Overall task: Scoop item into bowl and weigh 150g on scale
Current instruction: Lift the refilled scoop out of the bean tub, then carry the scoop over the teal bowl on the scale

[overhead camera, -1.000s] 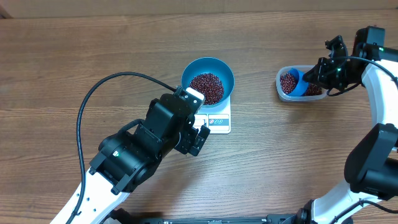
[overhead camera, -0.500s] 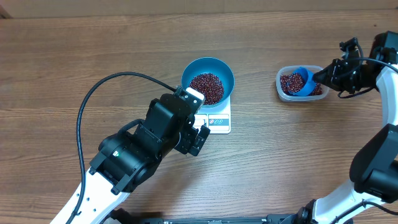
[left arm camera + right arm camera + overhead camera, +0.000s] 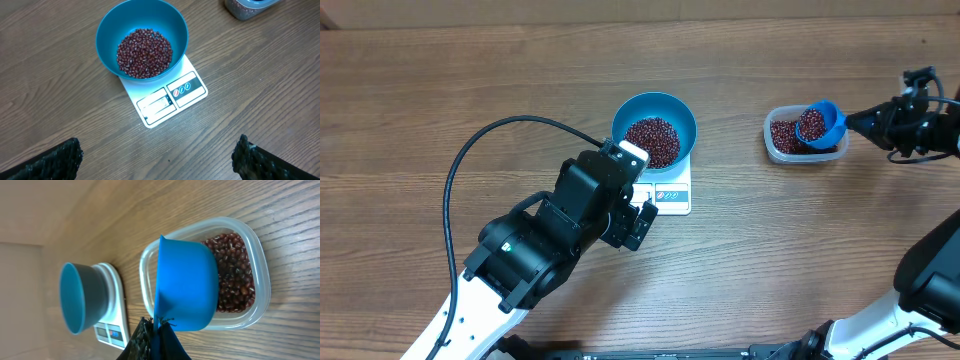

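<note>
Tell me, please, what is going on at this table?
The right pincer is shut on the handle of a blue scoop, holding it full of beans over the clear tub. The blue bowl, already holding a heap of beans, sits on the white scale. The left pincer hovers open near the scale, holding nothing.

I'm holding my left gripper (image 3: 157, 150) wide open beside the scale (image 3: 672, 192). My right gripper (image 3: 858, 121) is pinching the scoop (image 3: 819, 124) far right of it.
</note>
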`<state>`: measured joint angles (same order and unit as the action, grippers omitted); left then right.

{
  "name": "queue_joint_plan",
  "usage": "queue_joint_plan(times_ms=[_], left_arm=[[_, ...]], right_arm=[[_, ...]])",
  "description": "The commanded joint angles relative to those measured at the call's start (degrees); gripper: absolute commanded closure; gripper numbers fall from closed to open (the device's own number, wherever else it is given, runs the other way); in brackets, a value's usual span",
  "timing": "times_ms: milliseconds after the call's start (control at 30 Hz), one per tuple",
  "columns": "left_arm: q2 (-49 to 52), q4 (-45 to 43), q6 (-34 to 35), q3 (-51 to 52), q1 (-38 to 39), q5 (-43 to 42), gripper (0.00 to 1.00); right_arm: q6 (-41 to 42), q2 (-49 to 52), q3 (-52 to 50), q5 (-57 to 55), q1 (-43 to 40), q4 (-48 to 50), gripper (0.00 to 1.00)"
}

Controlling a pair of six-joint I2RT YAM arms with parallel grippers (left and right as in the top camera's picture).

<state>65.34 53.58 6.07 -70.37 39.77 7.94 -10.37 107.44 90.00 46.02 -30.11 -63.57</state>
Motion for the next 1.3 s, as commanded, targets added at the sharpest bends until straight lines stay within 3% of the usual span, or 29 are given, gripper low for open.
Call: queue_joint_plan(times_ms=[0, 567, 1133, 1267], left_arm=[[0.24, -0.02, 0.81, 0.63, -0.09, -0.70, 0.00], [0.24, -0.02, 0.79, 0.63, -0.09, -0.70, 0.00], [0.24, -0.02, 0.81, 0.63, -0.09, -0.70, 0.00], [0.24, -0.02, 0.81, 0.63, -0.09, -0.70, 0.00]], right_arm=[[-0.33, 0.07, -0.04, 6.97, -1.01, -0.28, 0.96], [0.04, -0.20, 0.20, 23.50, -0.66, -1.73, 0.96], [0.07, -4.74, 2.51, 23.43, 11.98, -3.34, 0.96], [4.55, -6.56, 2.51, 19.63, 15.65, -1.36, 0.96]])
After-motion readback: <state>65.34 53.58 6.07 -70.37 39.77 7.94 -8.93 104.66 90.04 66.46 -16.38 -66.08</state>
